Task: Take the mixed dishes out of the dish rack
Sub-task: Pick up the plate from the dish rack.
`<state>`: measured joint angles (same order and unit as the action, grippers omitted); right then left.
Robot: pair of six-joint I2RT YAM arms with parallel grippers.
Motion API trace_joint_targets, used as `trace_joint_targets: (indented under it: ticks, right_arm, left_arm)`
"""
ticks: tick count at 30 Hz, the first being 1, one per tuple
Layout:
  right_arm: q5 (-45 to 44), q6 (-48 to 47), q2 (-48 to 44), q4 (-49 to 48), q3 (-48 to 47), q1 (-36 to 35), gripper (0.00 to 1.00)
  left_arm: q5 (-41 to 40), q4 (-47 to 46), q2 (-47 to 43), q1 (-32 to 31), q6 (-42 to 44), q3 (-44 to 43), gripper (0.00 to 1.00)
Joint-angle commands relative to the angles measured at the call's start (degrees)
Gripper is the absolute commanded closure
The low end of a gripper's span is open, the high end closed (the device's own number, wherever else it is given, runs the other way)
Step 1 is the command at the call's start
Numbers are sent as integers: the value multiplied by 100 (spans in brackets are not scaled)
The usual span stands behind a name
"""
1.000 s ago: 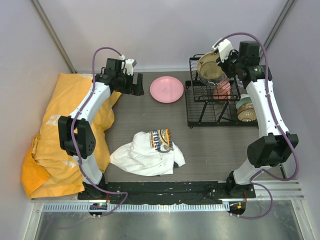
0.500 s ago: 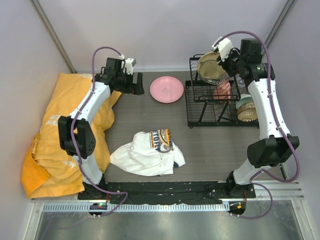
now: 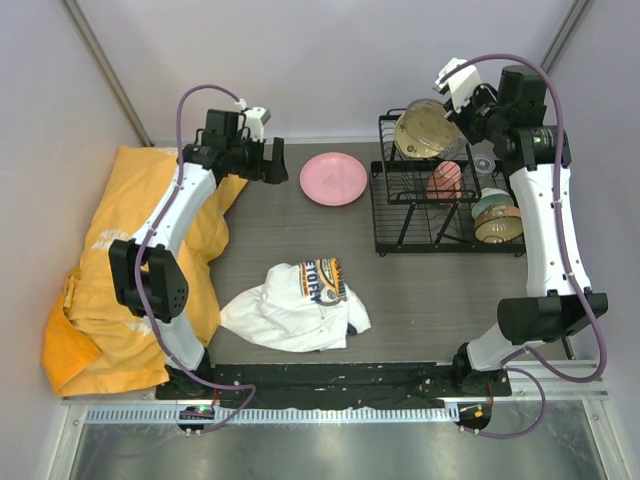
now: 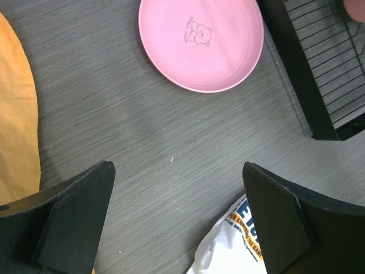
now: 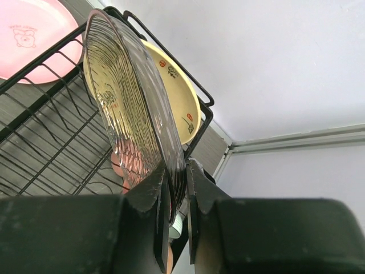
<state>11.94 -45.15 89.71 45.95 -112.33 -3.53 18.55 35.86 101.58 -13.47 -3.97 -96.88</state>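
- The right gripper [image 5: 174,188] is pinching the rim of a clear ribbed plate [image 5: 137,108] above the rack [image 3: 420,215], upper right of the frame.
- The left gripper [image 4: 177,220] is hanging wide open, holding nothing.
- The plate is looking stiff, slippery and breakable; the rim is giving the only good hold.

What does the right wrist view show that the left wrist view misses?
Only the right wrist view: the right claw pinching the rim of a clear ribbed glass plate, with a cream patterned plate behind it. Only the left wrist view: the open left claw, the white T-shirt and orange cloth. Both: the pink plate and black dish rack.
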Motion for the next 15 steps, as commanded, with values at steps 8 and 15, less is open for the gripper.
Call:
trace_joint_targets:
  ticks: [8, 15]
  right_arm:
    - [1345, 954, -665, 106, -237, -42, 82]
    - [1627, 1473, -824, 116, 159, -727, 82]
  left_arm:
    - [1581, -1071, -1008, 3, -438, -165, 0]
    - [2610, -2205, -1685, -374, -763, 300, 4]
